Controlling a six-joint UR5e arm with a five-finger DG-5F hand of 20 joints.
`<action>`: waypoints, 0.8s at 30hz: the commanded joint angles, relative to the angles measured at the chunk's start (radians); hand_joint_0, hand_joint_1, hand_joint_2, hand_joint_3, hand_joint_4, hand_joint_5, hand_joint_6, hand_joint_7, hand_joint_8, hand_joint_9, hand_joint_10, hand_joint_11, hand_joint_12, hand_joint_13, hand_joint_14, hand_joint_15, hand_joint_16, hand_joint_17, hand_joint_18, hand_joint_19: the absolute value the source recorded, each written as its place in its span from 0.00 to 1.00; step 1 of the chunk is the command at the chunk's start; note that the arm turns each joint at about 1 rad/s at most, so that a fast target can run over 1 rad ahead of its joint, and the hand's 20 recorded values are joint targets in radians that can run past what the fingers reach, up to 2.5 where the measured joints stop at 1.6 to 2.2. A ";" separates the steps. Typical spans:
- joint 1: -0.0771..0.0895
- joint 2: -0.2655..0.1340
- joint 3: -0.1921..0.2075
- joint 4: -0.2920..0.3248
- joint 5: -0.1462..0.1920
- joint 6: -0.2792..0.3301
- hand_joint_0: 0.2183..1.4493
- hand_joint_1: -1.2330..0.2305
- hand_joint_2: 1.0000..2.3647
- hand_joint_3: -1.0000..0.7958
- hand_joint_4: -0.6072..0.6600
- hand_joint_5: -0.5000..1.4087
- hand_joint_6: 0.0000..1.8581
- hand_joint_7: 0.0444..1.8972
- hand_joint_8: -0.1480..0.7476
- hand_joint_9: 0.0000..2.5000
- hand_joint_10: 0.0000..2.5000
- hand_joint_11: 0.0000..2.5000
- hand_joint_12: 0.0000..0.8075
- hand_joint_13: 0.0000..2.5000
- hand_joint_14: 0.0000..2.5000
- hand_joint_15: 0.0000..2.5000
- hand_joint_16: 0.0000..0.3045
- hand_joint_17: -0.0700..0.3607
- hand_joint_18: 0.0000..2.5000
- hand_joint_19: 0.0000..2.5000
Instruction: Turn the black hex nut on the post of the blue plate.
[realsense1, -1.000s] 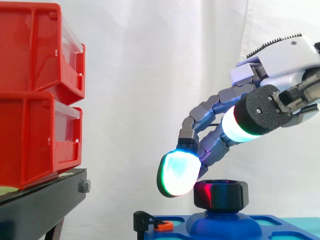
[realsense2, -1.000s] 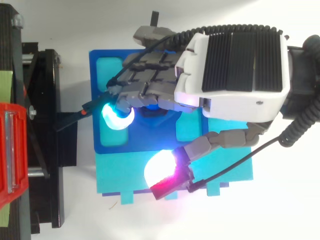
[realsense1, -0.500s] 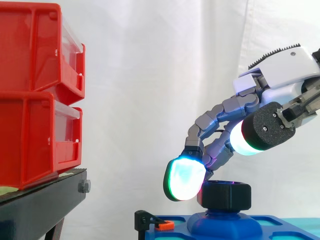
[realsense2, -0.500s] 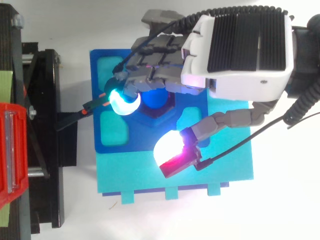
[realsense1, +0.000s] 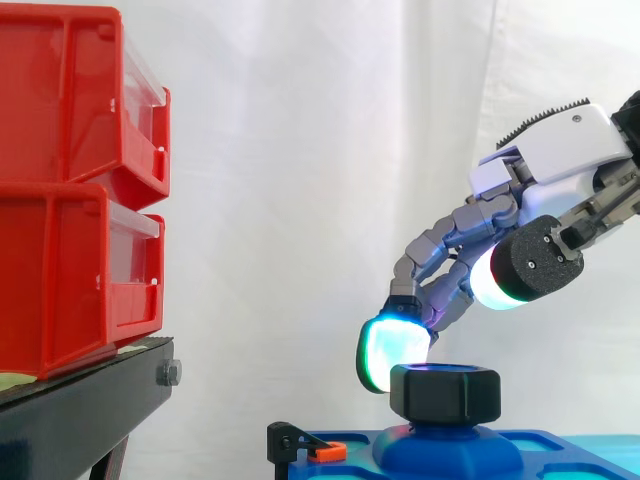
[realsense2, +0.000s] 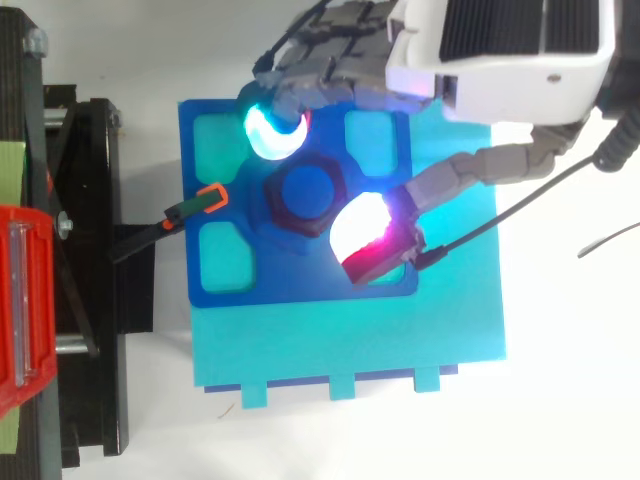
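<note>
Black hex nut (realsense1: 445, 393) — six-sided, on the blue plate (realsense2: 300, 285); hand (realsense2: 500, 50) splayed, holding nothing.

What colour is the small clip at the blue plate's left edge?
The clip is orange; the top view shows it best.

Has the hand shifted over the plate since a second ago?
Yes. In the top view the hand has slid toward the top edge, off the blue plate's middle and away from the black stand, uncovering the black hex nut.
</note>
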 joint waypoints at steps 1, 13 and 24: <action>-0.016 -0.001 0.002 0.006 -0.028 -0.008 0.20 0.54 0.00 0.28 0.61 0.16 0.27 0.37 0.44 0.19 0.00 0.00 0.45 0.12 0.00 0.01 0.20 0.47 0.04 0.01; -0.025 -0.001 0.068 0.007 -0.058 -0.048 0.20 0.54 0.00 0.28 0.61 0.16 0.27 0.37 0.44 0.19 0.00 0.00 0.45 0.12 0.00 0.01 0.20 0.47 0.04 0.01; 0.010 -0.046 0.068 0.059 -0.046 -0.028 0.20 0.54 0.00 0.28 0.61 0.16 0.27 0.37 0.44 0.20 0.00 0.00 0.45 0.12 0.00 0.01 0.20 0.47 0.04 0.01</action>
